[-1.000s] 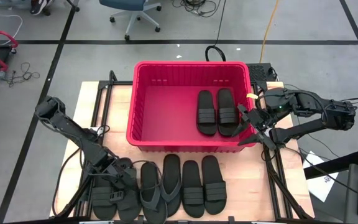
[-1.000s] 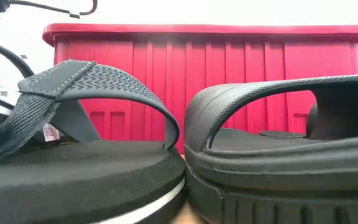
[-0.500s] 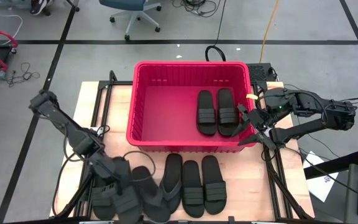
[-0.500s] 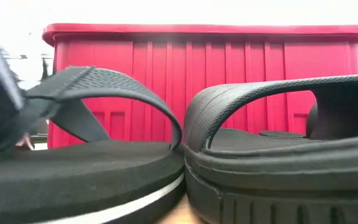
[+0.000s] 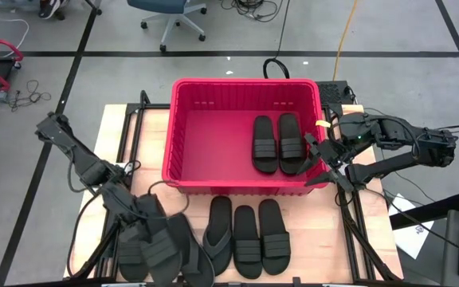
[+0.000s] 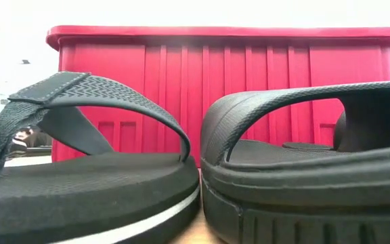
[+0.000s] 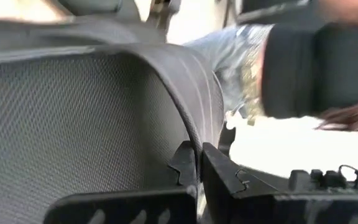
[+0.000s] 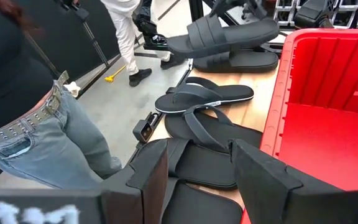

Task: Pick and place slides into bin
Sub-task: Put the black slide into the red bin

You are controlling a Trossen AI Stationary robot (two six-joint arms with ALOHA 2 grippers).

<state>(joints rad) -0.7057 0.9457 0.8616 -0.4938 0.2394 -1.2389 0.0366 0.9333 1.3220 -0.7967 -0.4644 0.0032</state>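
Note:
The red bin [image 5: 213, 127] stands at the table's middle back with two black slides [image 5: 277, 143] lying flat inside at its right. Several black slides lie in a row on the table in front of it [image 5: 246, 237]; two stand close in the low view [image 6: 87, 176]. My left gripper [image 5: 144, 219] is at the row's left end, shut on one wide-strap slide [image 5: 164, 243], which also shows raised in the right wrist view [image 8: 229, 31]. My right gripper [image 8: 197, 180] is open and empty by the bin's near right corner [image 5: 321, 163]. My left gripper pinches the slide's wide strap at its edge [image 7: 194, 124] between its two fingers. The slide is lifted clear of the table [image 8: 229, 31], above the other slides at the row's left end, with its strap side up.
A person in jeans [image 8: 42, 137] stands beside the table's near side. The bin's left half [image 5: 205, 143] holds nothing. Bare wood shows on the table left of the bin [image 5: 134, 135]. Cables and an office chair [image 5: 166, 16] are on the floor beyond.
My left gripper has risen from the row's left end with the wide-strap slide. The slide has come off the table, turned and swung toward the table's right, over the neighbouring thong sandal. The left arm's elbow has gone toward the table's far left.

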